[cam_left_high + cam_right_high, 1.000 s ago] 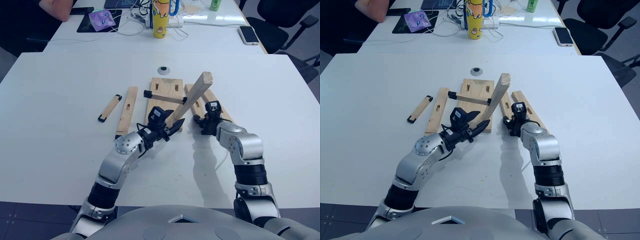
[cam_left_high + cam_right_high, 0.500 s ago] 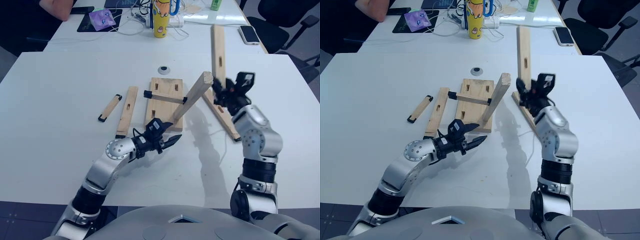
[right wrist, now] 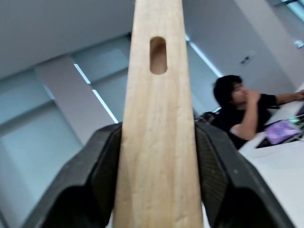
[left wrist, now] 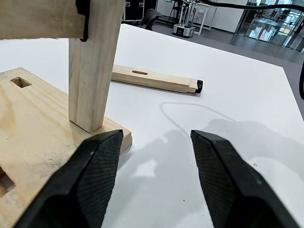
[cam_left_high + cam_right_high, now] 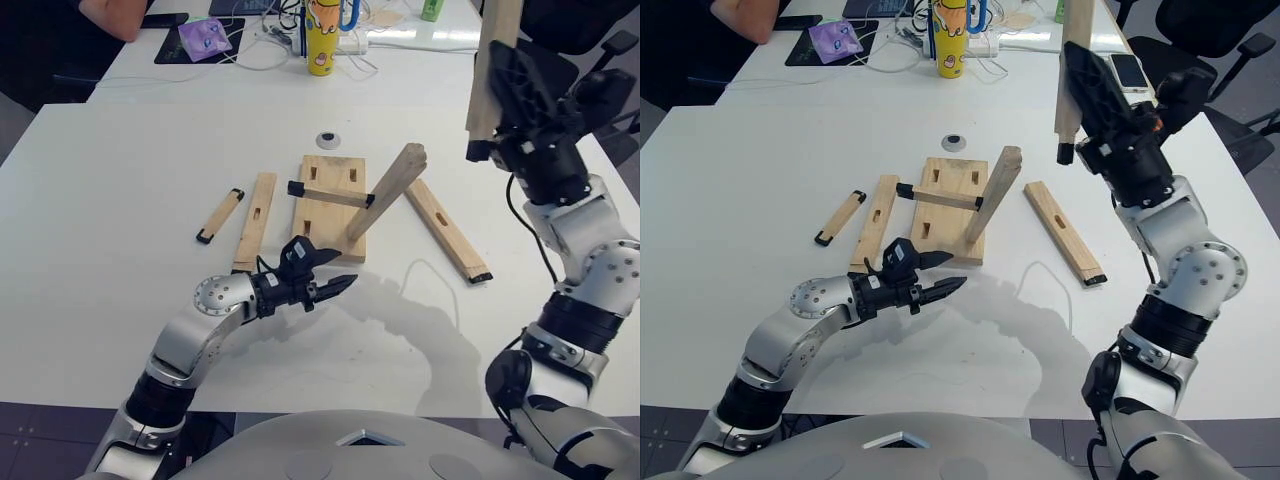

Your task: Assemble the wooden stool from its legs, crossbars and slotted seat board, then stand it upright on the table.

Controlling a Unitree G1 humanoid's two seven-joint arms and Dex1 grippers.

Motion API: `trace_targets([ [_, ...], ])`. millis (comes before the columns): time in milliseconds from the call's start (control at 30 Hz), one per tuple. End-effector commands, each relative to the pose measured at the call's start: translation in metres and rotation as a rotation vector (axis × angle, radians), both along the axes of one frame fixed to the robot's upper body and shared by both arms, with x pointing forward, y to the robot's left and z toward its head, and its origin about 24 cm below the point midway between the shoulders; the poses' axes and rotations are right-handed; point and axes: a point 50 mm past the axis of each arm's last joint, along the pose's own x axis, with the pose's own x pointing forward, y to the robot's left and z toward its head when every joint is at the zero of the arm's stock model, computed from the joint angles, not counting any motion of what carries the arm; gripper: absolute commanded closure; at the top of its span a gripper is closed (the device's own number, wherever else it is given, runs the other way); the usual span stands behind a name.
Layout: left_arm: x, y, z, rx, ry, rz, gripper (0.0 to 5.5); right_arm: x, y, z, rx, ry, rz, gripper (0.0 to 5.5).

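Up from the tabletop has gone the right gripper [image 5: 507, 108]. A second ago it sat low beside the seat board [image 5: 325, 222]; now it is high at 2 o'clock of the board, jaws clamped on the raised leg [image 5: 490, 60], which stands nearly upright with its black-capped end down. Meanwhile the left gripper [image 5: 326, 271] has drawn back from the base of the planted leg [image 5: 390, 188] to 6 o'clock of the board, low over the table [image 5: 120, 180], jaws spread and empty.

In the head views, the planted leg stays leaning in its slot with nothing holding it, a crossbar [image 5: 328, 195] running from it across the board. One right-hand leg [image 5: 447, 231] lies flat at 3 o'clock of the board. A left-hand leg [image 5: 256, 218] lies at 9 o'clock, with a short crossbar [image 5: 220, 216] beyond it.

From the left wrist, the black fingers [image 4: 97, 183] stand wide apart with bare table between them. The planted leg rises from the board's corner just ahead, and the right-hand leg lies farther off.

From the right wrist, both pads [image 3: 102, 178] press the flanks of the raised leg, its mortise slot facing the camera above the grip.

My reading: a second leg is picked and airborne, so seating it in a free seat slot looks like the step in hand. The unsupported planted leg could shift if the board is jolted.
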Motion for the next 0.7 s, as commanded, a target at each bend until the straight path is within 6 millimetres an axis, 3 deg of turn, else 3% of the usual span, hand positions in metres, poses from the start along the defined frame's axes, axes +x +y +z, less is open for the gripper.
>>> trace_targets([
  [33,-0.007,0.017,0.002,-0.017,0.068,-0.012,2.85,-0.053,0.013,0.012,-0.071,-0.125,0.414,3.44],
  [167,-0.011,0.033,0.013,-0.098,0.14,-0.022,2.85,-0.066,0.035,-0.033,-0.285,0.057,0.53,3.44],
  [300,-0.021,0.049,0.034,-0.229,0.216,-0.084,2.27,-0.064,0.041,-0.067,-0.402,0.134,0.5,3.44],
  [433,-0.023,0.059,0.052,-0.346,0.24,-0.098,1.64,-0.066,0.04,-0.082,-0.439,0.14,0.531,3.44],
  [700,-0.018,0.057,0.073,-0.556,0.279,-0.131,0.46,-0.062,0.039,-0.096,-0.445,0.142,0.592,3.44],
])
